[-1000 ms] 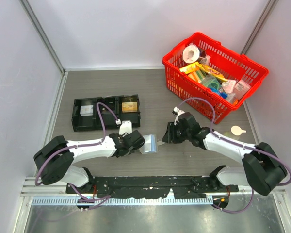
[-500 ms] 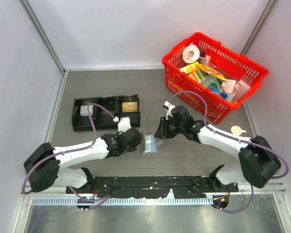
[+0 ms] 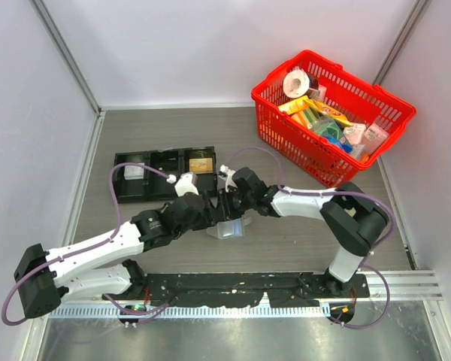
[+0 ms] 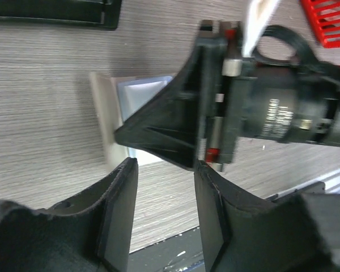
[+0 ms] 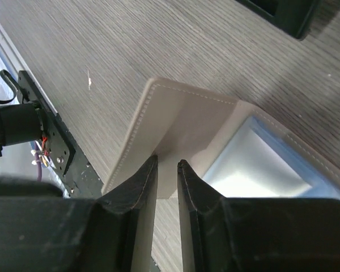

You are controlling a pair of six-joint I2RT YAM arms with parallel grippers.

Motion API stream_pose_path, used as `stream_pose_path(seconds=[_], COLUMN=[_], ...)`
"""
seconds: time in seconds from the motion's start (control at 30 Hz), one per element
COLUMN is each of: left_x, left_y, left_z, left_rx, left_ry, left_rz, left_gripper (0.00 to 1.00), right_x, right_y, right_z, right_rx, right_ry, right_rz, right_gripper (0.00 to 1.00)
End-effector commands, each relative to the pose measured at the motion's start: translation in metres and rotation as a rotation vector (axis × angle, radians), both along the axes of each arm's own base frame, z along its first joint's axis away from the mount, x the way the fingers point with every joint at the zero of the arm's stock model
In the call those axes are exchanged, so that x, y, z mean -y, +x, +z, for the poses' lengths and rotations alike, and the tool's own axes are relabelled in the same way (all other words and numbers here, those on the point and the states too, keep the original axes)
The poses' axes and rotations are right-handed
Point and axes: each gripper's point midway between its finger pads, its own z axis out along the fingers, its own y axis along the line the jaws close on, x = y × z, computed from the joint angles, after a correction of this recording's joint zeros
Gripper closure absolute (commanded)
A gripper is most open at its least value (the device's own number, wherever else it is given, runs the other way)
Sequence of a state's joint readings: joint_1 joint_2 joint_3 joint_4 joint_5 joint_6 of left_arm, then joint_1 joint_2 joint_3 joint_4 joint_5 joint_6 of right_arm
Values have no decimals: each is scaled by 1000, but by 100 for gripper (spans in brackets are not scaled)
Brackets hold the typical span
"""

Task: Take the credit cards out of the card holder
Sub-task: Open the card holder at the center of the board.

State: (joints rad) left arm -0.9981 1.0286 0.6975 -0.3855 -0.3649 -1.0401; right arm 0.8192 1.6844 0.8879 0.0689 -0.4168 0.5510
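Grey on the outside and pale blue inside, the small folding card holder [image 3: 227, 228] lies half open on the wood-grain table [image 3: 286, 241], between the two arms and just in front of the long black three-compartment tray [image 3: 165, 173]. In the right wrist view, one stitched grey flap [image 5: 175, 130] stands tilted up, and beside it a whitish clear pocket [image 5: 260, 164] is seen. The right gripper [image 5: 167, 161] has its fingers almost together, closing but not yet pinching this flap. The left gripper [image 4: 164, 215] hovers well above the table, close to the holder, with its fingers [image 4: 116, 209] apart and nothing between them. The red plastic basket [image 3: 282, 139], full of packets, stands well apart at the far right.
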Motion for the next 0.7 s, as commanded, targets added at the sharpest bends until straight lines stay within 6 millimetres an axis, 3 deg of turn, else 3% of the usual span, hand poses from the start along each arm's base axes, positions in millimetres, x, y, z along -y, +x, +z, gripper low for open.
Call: stream_pose_path(seconds=[0.0, 0.27, 0.43, 0.67], left_x=[20, -4, -30, -48], left_y=[2, 3, 5, 3], left_z=[16, -40, -82, -101], left_rx=[21, -69, -131, -156], left_ry=[-102, -48, -26, 22], left_rz=[-36, 107, 209, 261], left_gripper=[55, 85, 94, 96], right_x=[-21, -18, -16, 6], right_y=[4, 3, 5, 13], right_z=[1, -14, -11, 6], right_rx=[13, -9, 7, 86], right_ry=[46, 23, 20, -30], right_rz=[37, 15, 3, -82], right_gripper=[75, 79, 80, 78])
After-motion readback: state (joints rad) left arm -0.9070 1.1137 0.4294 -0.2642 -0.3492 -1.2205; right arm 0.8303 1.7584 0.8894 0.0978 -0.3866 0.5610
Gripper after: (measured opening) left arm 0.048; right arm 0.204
